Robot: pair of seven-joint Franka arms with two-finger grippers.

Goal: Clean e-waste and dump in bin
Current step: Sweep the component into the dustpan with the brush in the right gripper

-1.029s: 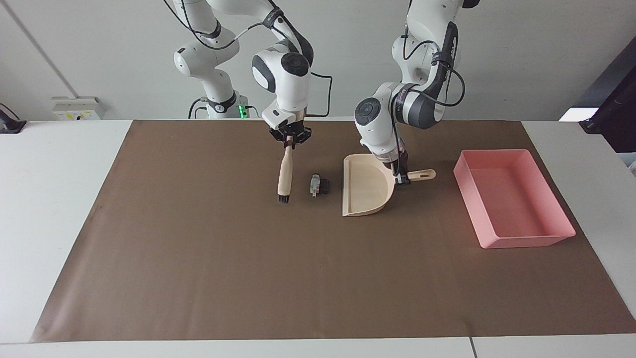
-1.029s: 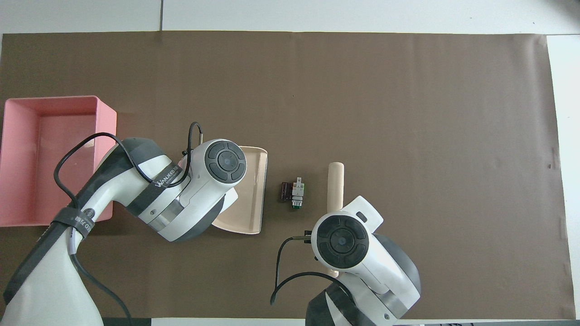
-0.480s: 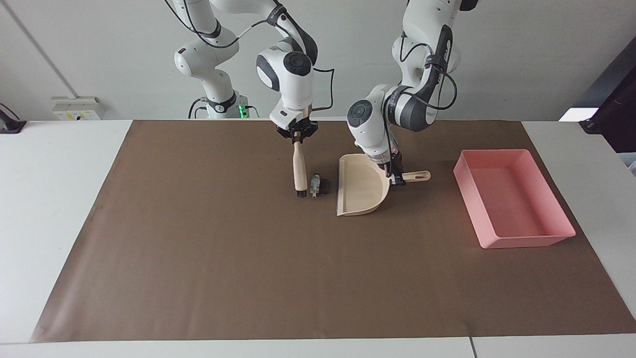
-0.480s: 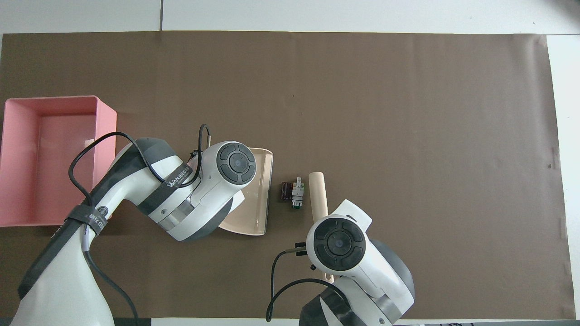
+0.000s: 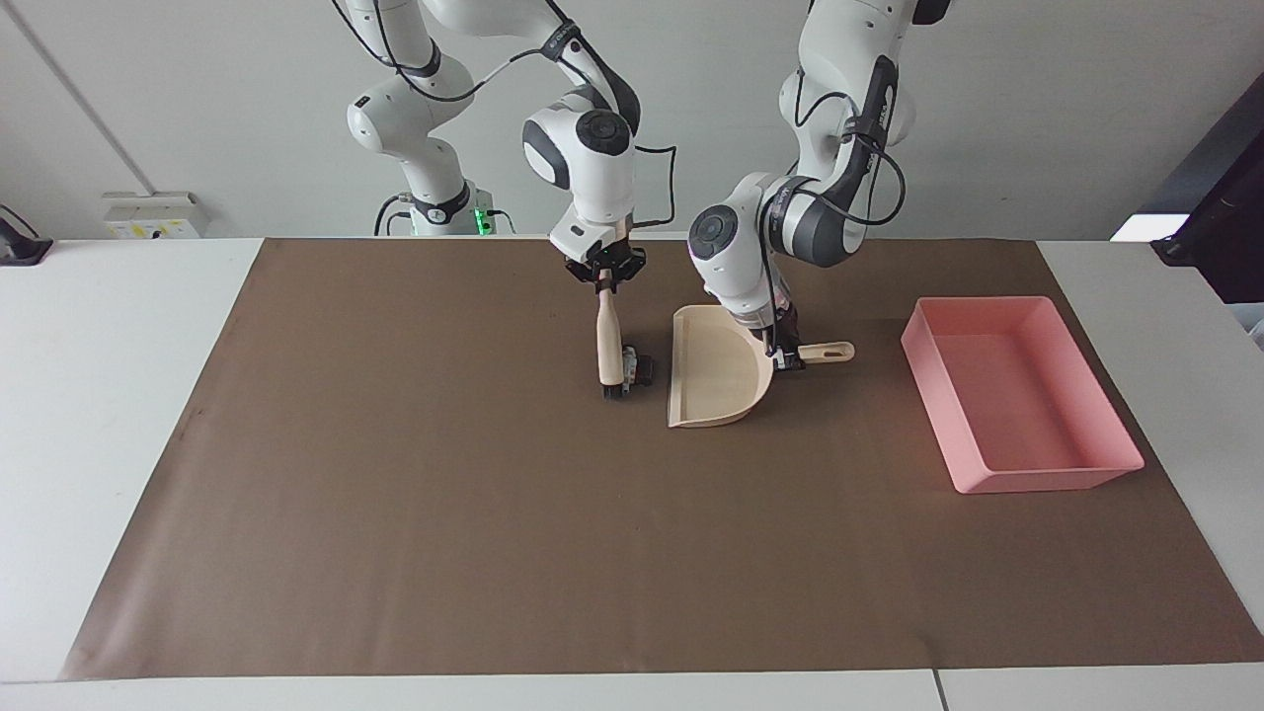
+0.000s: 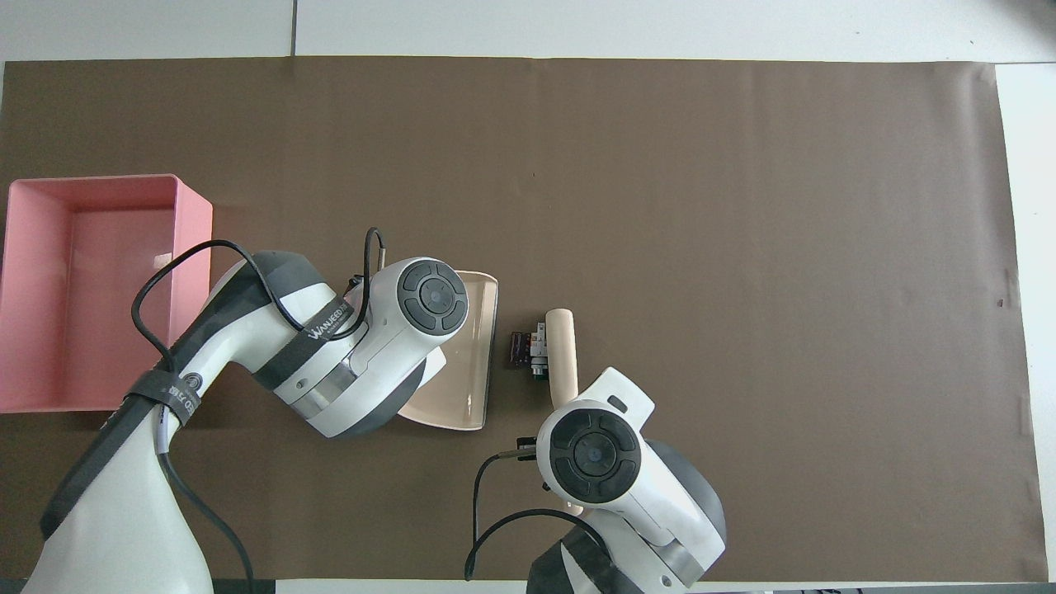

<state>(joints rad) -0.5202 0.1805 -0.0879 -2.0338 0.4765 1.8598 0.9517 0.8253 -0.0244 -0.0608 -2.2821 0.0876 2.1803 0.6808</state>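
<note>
In the facing view, going from the frame's left to its right, the right gripper [image 5: 604,279] comes first, just left of centre in the upper half. It is clenched on the top of a pale wooden brush with a rounded handle and dark bristles [image 5: 609,348], which hangs nearly upright with its bristle end down on the brown paper mat [image 5: 395,513]. The e-waste [image 5: 639,369], 2 small electronic bits, one black block and one white-grey piece with a green patch, lies at the foot of the brush, touching or just beside its bristles and directly below the right gripper in the frame. In the overhead view these bits [image 6: 528,350] sit at mid-frame between the brush handle [image 6: 563,351] and the open edge of the dustpan [image 6: 466,355], near but apart from that edge.

Next to the right in the facing view is the beige plastic dustpan with a short handle [image 5: 713,380], resting on the mat with its open mouth turned toward the e-waste. The left gripper [image 5: 785,354] is clamped on the dustpan's handle where it joins the pan, so the e-waste lies well to the frame's left of this gripper, with the whole pan between.

At the right of the frame stands the bin, a pink plastic rectangular open tray with low sloping walls [image 5: 1116,456], well apart from the dustpan; in the overhead view it [image 6: 194,206] is at the left edge.
</note>
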